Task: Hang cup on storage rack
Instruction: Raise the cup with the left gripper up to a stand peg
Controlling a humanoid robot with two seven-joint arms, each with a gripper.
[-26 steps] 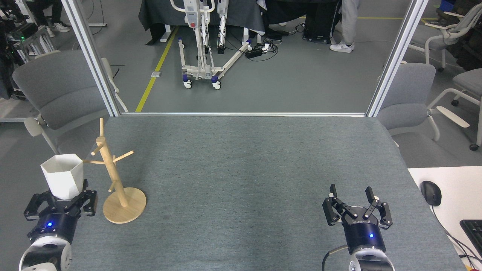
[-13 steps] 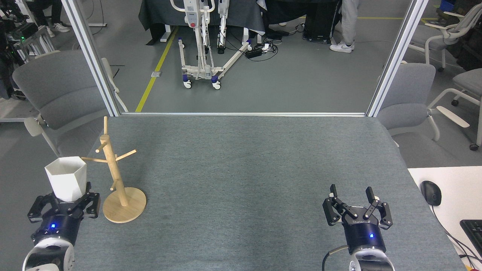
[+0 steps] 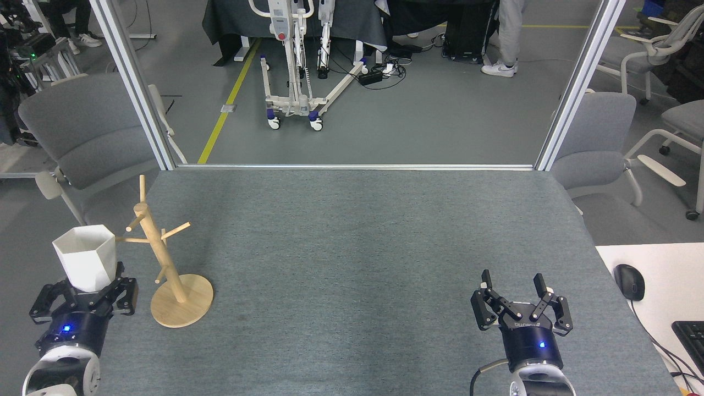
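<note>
The left gripper [image 3: 82,289] clamps the white cup [image 3: 85,264] upright — touching a peg of the storage rack [image 3: 165,269]; the right gripper [image 3: 520,294] hovers spread, empty.

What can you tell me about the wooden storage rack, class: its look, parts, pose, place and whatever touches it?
The storage rack is light, natural-looking wood: a slim central post with thin pegs angled upward, on a round disc base. The post leans left and the base's seating cannot be judged. It stands near the left edge of the grey table. One left-pointing peg reaches the white cup held by the left gripper; contact looks likely, not certain.
</note>
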